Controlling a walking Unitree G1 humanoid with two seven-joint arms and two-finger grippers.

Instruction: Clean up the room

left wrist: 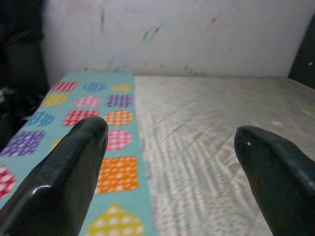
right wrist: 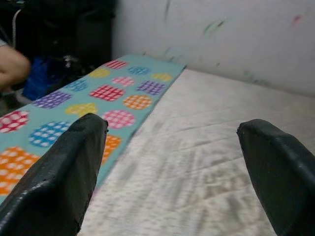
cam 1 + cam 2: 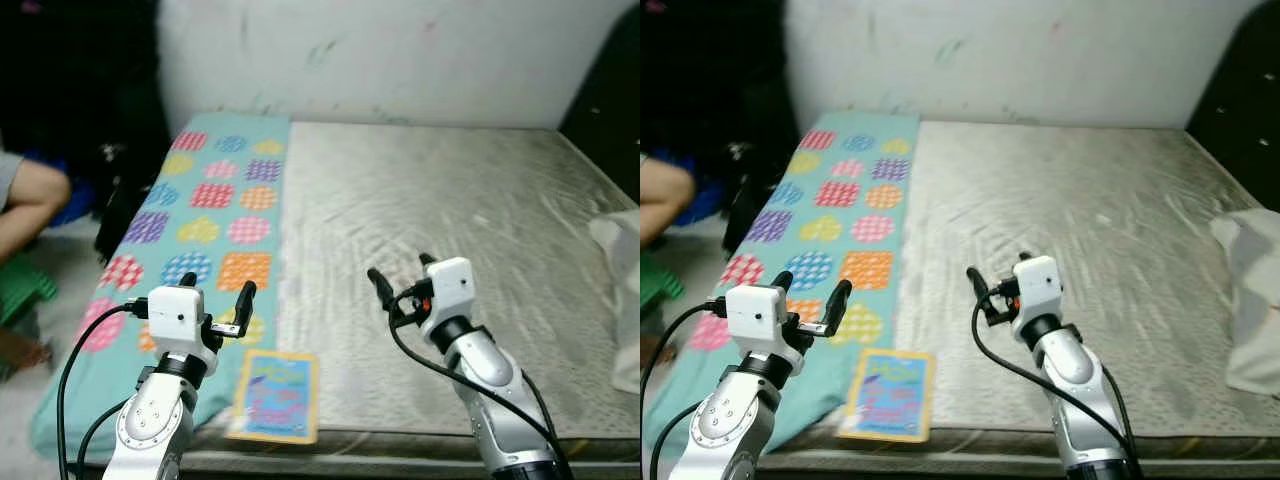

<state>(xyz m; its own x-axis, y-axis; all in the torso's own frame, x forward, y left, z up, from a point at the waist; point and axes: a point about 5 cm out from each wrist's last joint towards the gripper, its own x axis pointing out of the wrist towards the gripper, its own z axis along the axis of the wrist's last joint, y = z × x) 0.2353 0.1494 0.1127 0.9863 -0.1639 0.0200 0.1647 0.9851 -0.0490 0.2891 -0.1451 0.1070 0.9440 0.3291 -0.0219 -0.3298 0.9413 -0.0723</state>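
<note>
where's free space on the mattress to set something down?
Biggest bare patch: the grey mattress, from the patterned sheet across to the white cloth at its right edge, and back to the wall. Crowded near the front edge: the booklet lies there, with the open left gripper and open right gripper hovering above.

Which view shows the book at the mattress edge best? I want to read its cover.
The left eye view: the book lies whole on the near edge of the mattress, beside the left gripper. The right eye view shows it equally whole. The wrist views look past it at the patterned cloth.
</note>
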